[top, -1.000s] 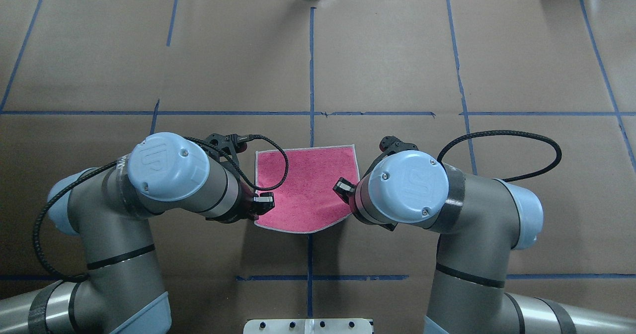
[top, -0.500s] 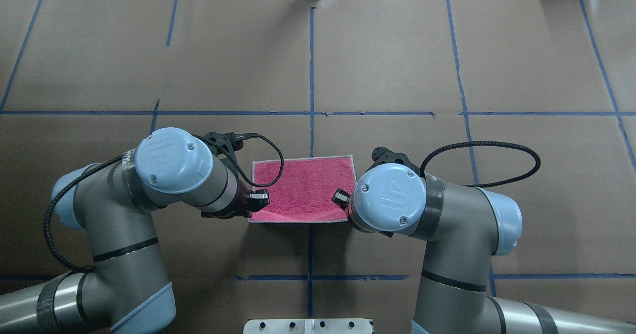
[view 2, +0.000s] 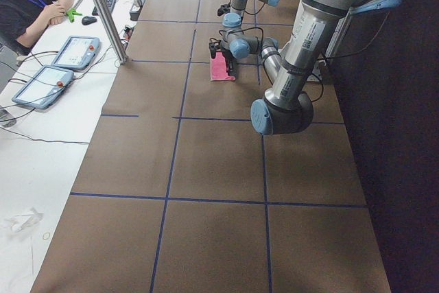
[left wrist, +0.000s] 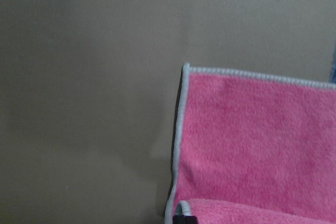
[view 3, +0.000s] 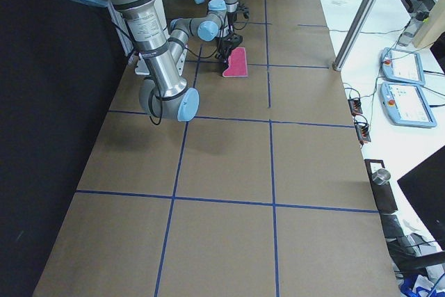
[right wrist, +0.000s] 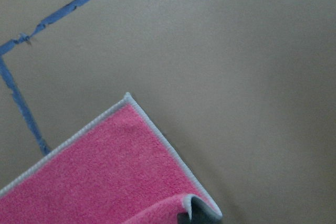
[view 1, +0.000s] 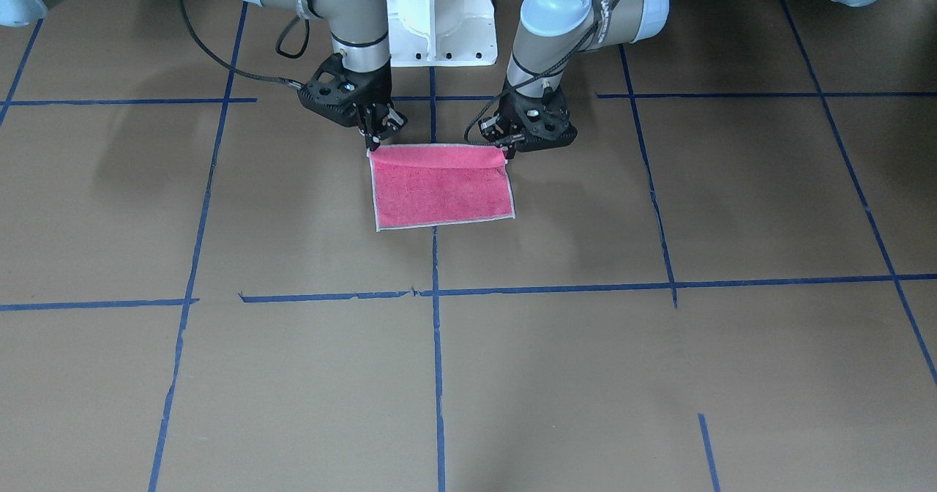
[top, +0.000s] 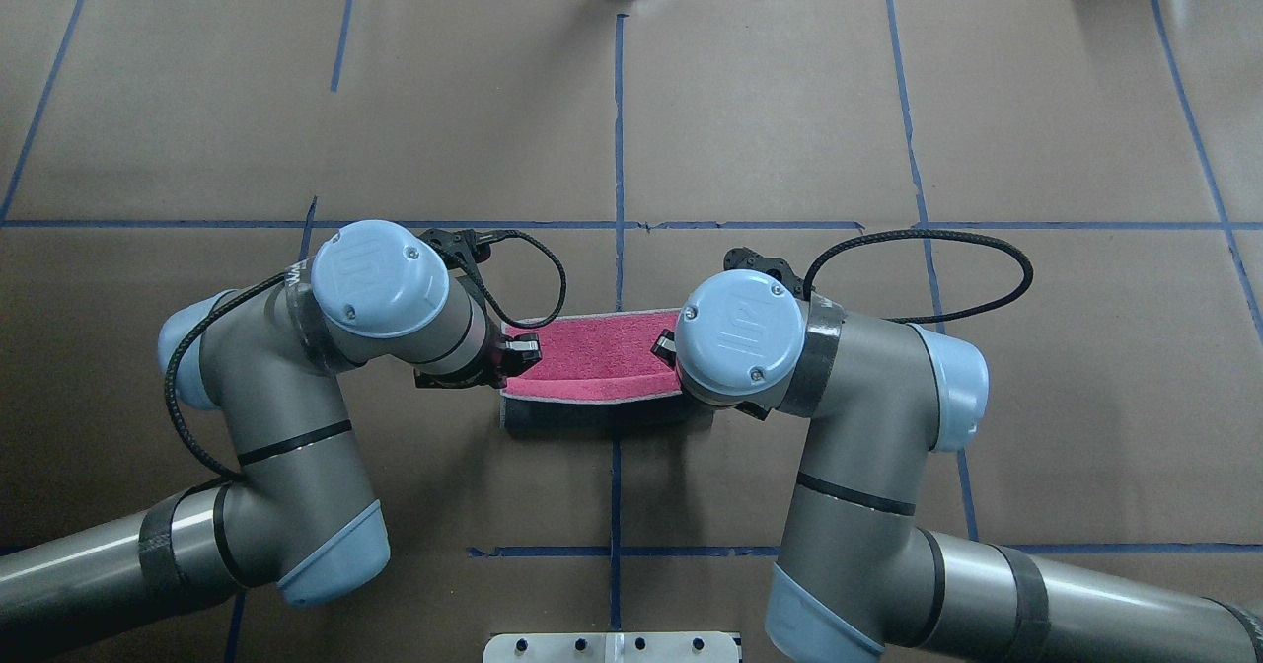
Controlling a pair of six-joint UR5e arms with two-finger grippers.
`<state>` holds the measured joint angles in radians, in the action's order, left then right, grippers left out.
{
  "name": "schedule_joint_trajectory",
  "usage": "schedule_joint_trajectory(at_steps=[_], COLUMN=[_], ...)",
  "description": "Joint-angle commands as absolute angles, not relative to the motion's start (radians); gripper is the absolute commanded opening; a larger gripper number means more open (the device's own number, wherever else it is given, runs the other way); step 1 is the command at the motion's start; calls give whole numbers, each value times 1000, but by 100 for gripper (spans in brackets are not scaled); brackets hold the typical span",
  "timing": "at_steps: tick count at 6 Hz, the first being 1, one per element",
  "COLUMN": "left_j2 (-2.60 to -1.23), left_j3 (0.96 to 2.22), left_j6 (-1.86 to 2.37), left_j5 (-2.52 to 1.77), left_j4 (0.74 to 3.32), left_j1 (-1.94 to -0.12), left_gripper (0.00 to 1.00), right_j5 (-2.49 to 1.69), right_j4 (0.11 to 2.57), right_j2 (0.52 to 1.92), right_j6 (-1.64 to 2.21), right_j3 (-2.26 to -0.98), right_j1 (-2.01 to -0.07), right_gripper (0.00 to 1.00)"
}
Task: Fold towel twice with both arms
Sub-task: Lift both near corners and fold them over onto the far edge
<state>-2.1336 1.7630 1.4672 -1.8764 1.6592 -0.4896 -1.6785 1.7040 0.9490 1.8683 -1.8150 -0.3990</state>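
On the left, the left arm (top: 296, 416) reaches in over the brown worktop (top: 789, 101). Its blue elbow cap sits farther from the robot than it did a second ago. The left pincer (top: 523, 350) is clamped on the left near corner of the towel (top: 592, 357). The towel lies at mid-worktop, straddling the blue tape line (top: 619, 130) that runs from near to far. Its far part rests flat with the pink face up, while the near edge is raised off the surface between the two pincers. A second ago that edge hung well nearer the robot and sagged to a point in the middle. Half a second ago it had straightened. Now it has been carried farther across, above the flat part, so less pink shows from overhead and a band of the dark grey face (top: 602, 418) is turned toward the robot. On the right, the right pincer (top: 663, 347) is clamped on the right near corner. The right arm (top: 858, 416) has likewise swung away from the robot.
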Motion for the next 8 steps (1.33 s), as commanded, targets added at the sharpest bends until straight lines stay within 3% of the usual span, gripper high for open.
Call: schedule_joint_trajectory(at_steps=[1,3,4,5,6,8], left_j2=[-2170,-2174,-2175,-2198,-2206,-2198], left_j3=[1718,1701,1674,1611,1582,1607], left_j6=[1465,1447,1445,1431,1354,1344], left_j5=[-1876,-1876,-1876,-1876,-1881,-1954], left_j4=[1663,1663,1663,1689,1712,1718], left_j1=[-517,-532,-555,-590,-621,-635], left_gripper=[0,0,9,60,100,100], right_j5=[-1678,-1681,-1683,-1681,-1695,-1886], right_j4=[1565,1560,1559,1560,1560,1565], right_j2=[922,902,900,882,855,848], right_j6=[1868,1833,1832,1747,1677,1565], right_j3=[-1696,-1655,-1637,-1587,-1545,-1555], right_j1=[-434,-466,-478,-501,-537,-613], right_gripper=[3,3,9,92,100,100])
